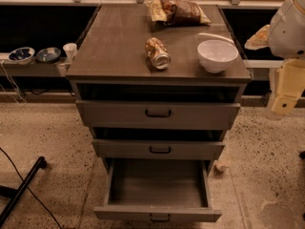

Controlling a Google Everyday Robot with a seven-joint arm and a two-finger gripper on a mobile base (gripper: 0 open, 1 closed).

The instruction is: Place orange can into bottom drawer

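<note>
**Step in hand:** approach and grasp of the orange can (157,54), judged not yet begun.

**Gripper:** the gripper (285,97) is seen at the right edge of the view, off the table (114,42) and well apart from the can. It is wide open.

**Position of the can:** it lies on its side near the middle of the table, silver end turned toward the front edge. The chip bag (178,11) is behind it and the white bowl (217,55) is to its right.

**Recommendations:**
- A grasp across the round body, square to the long axis, is advised (a lying can is apt to roll if nudged from one side).
- The bowl is to be cleared on any approach from the right.
- The bottom drawer (158,214) stands open with its inside exposed, so a lowered release between its walls is recommended rather than a drop.

**Appearance of the can:** small, orange-gold, mottled with pale patches, and smaller than the bowl. No dent is discernible.
</note>
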